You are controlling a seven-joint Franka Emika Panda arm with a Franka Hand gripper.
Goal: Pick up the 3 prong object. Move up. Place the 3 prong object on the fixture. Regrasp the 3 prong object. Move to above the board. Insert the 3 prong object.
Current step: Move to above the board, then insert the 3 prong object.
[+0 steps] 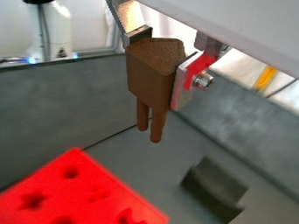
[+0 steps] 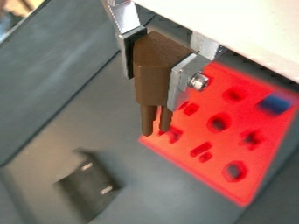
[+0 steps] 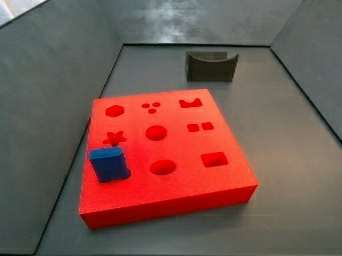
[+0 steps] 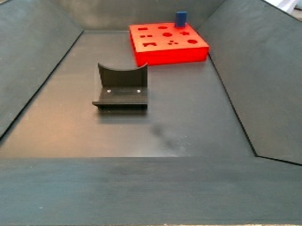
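Observation:
My gripper (image 1: 153,66) is shut on the 3 prong object (image 1: 152,79), a brown wood-coloured piece with its prongs pointing down; it also shows in the other wrist view (image 2: 152,74). The gripper (image 2: 156,74) holds it high in the air, with the floor far below. The red board (image 1: 70,192) lies below, seen too in a wrist view (image 2: 228,122) and in both side views (image 3: 167,150) (image 4: 168,42). The dark grey fixture (image 1: 216,185) with its U-shaped notch stands on the floor apart from the board (image 2: 90,185) (image 3: 211,65) (image 4: 120,86). Gripper and piece are out of both side views.
A blue cuboid (image 3: 108,164) stands in a hole near one corner of the board, also seen in a side view (image 4: 182,17) and in a wrist view (image 2: 274,104). Grey sloping walls (image 4: 41,79) enclose the floor on all sides.

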